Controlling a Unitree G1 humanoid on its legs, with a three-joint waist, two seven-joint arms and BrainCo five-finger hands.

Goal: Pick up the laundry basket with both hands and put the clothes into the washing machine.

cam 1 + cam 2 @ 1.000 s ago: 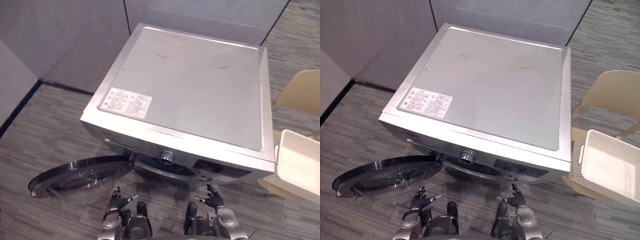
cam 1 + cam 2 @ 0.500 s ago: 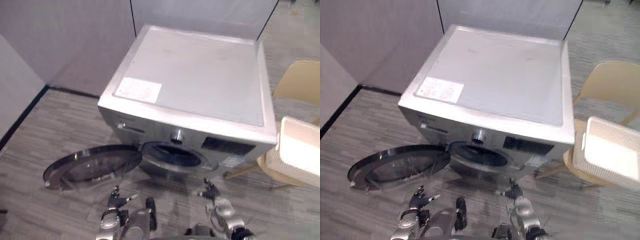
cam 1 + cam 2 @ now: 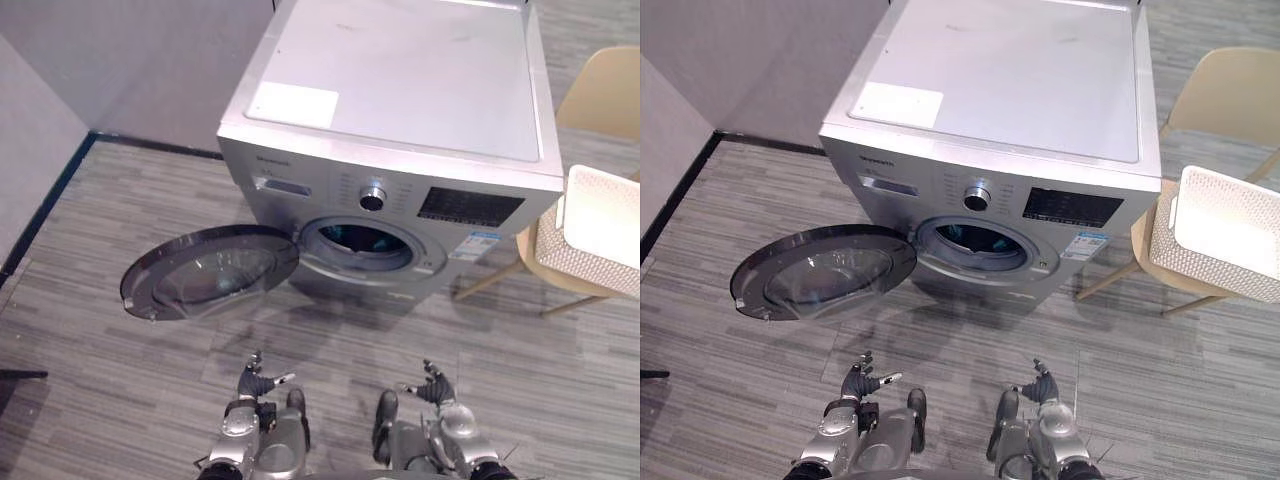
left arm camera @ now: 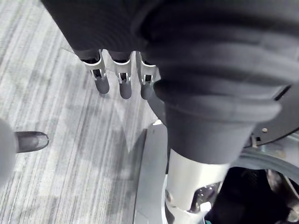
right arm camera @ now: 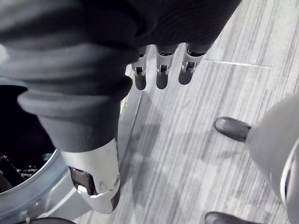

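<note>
left hand (image 3: pixel 258 379) slack, empty | right hand (image 3: pixel 436 386) same | laundry basket (image 3: pixel 588 262) on chair (image 3: pixel 606 95) | washer door (image 3: pixel 210 272) wide

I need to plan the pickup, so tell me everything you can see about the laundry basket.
The laundry basket is white, rectangular and plastic-looking, with finely perforated walls, a smooth rim and what looks like a handle slot in the end facing the washing machine. It sits on the seat of a beige chair, right of the machine. Its inside looks empty. Only the chair touches it.

one washing machine (image 3: pixel 400 80), one laundry basket (image 3: pixel 603 228), one chair (image 3: pixel 603 92)
</note>
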